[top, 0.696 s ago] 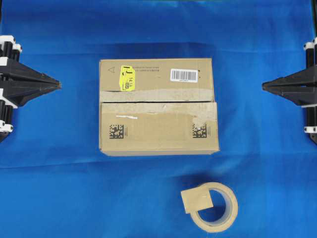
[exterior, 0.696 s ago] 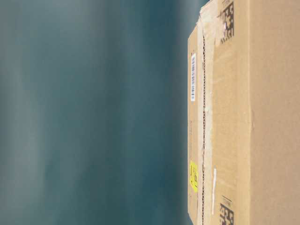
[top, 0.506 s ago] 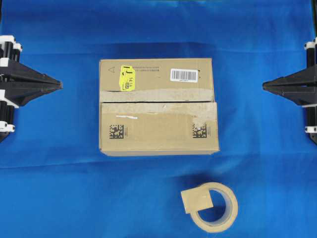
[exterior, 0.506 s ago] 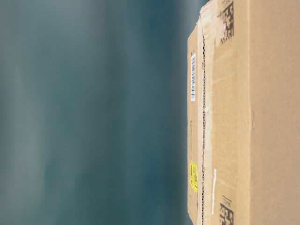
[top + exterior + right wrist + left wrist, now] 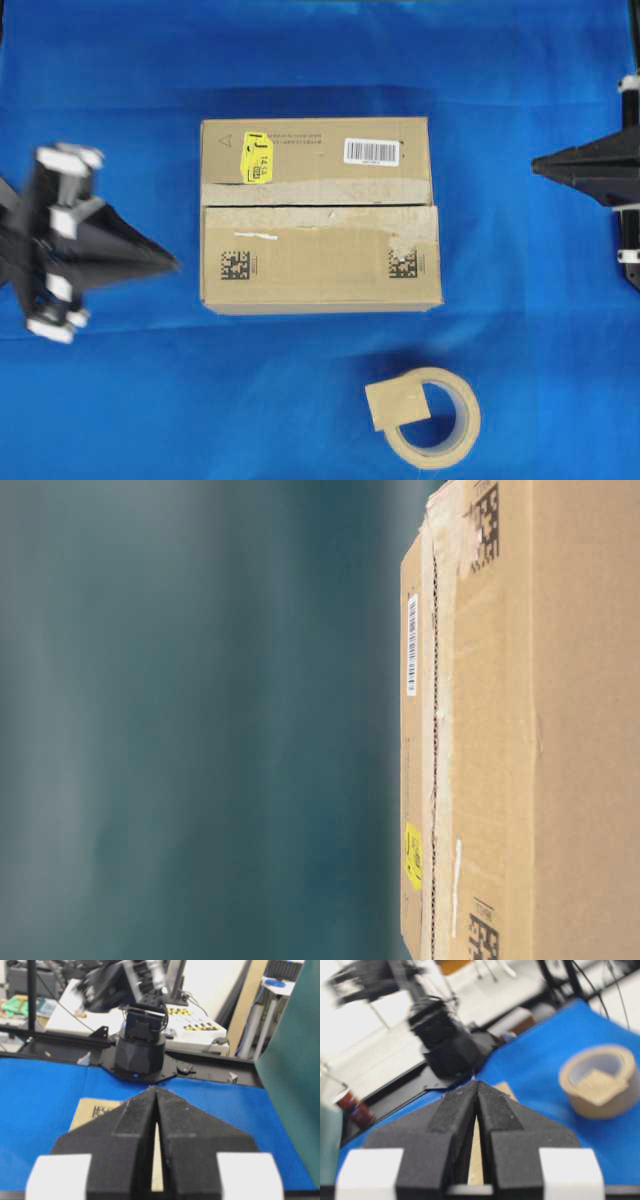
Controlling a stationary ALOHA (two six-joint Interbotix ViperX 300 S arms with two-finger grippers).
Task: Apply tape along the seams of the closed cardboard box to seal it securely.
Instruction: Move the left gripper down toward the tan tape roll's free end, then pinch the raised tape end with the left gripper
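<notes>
A brown cardboard box (image 5: 320, 214) sits on a blue table (image 5: 120, 400), its seam (image 5: 318, 206) running across the lid between pale torn residue, untaped. The tape (image 5: 397, 404), a small tan square, rests on a tape roll (image 5: 432, 418) in front of the box, towards its right corner. The left gripper (image 5: 172, 264), fingers pressed together and empty, is blurred just left of the box; the right gripper (image 5: 535, 165), also closed and empty, sits well to the box's right. Risk: with the fingers together, a reach would likely nudge the roll, not pick up the tape; a hasty swing might bump the box.
</notes>
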